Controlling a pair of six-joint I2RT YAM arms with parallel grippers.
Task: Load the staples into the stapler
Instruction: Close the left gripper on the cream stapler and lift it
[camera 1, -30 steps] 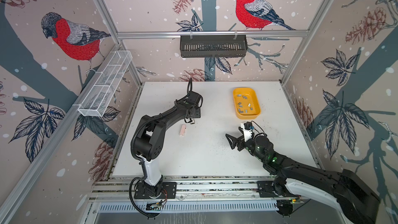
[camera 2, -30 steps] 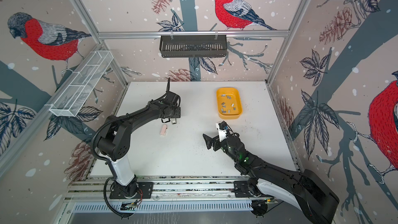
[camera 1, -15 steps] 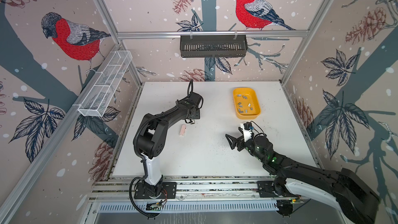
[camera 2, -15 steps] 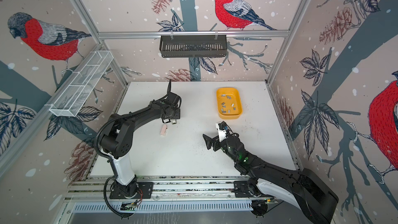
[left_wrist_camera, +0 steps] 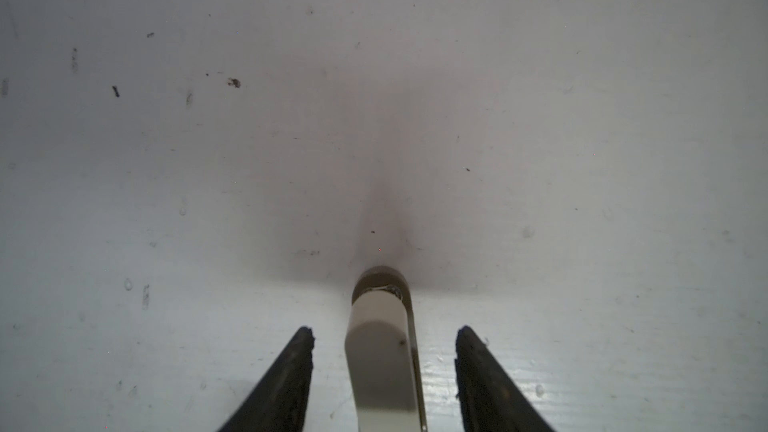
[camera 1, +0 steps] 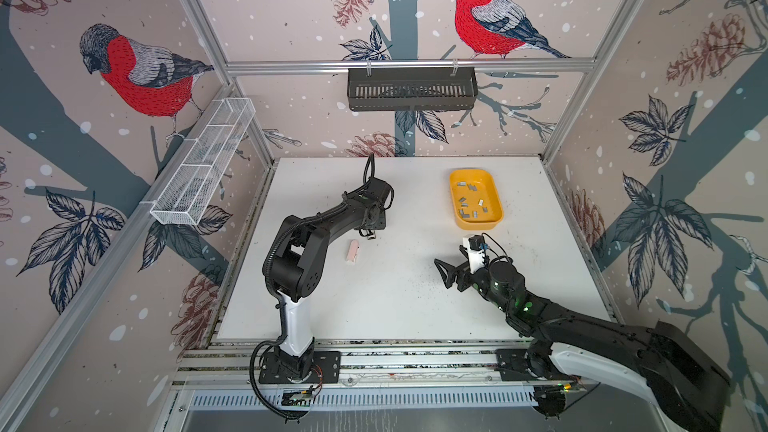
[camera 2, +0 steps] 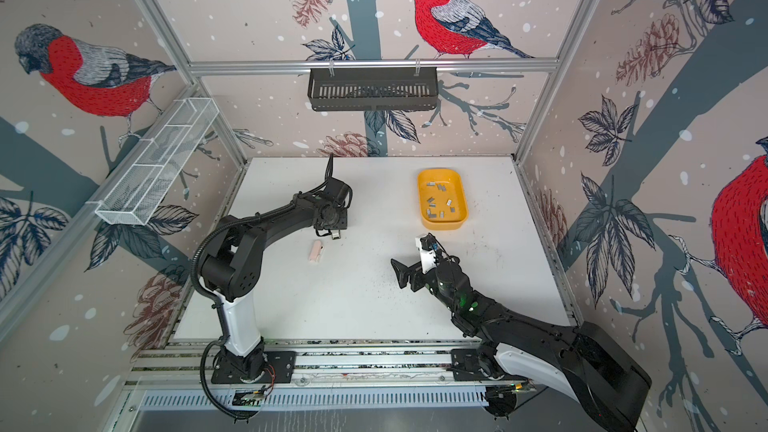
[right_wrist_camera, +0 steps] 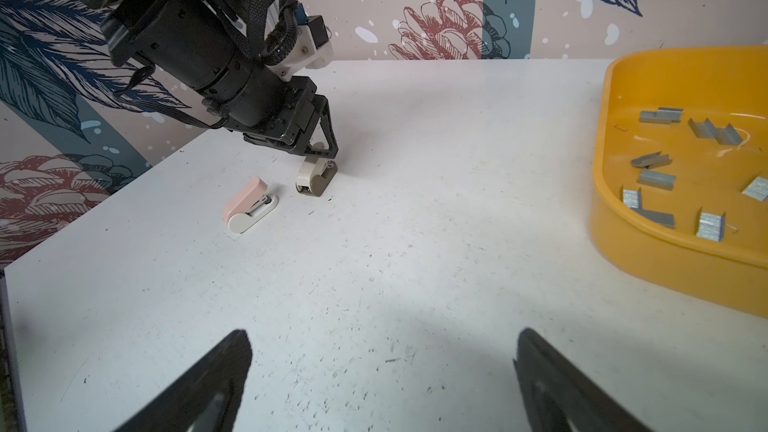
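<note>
Left tool: spread, with one finger on each side of the beige stapler. The left wrist view shows a gap on both sides, so nothing is pinched.
Beige stapler: cream body with a brown rounded end – it sits on the tabletop, left of the middle.
Pink stapler: stands upright on the tabletop just beside the beige one, apart from it and outside the left tool.
Staples: short grey strips scattered loose inside the yellow tray, some flat and some standing on edge.
Yellow tray: sits on the tabletop toward the back right, well apart from both staplers.
Right tool: spread wide and holding nothing – it hangs over bare tabletop between the staplers and the tray, nearer the front.
Tabletop: white, with small dark specks and scuffs.
</note>
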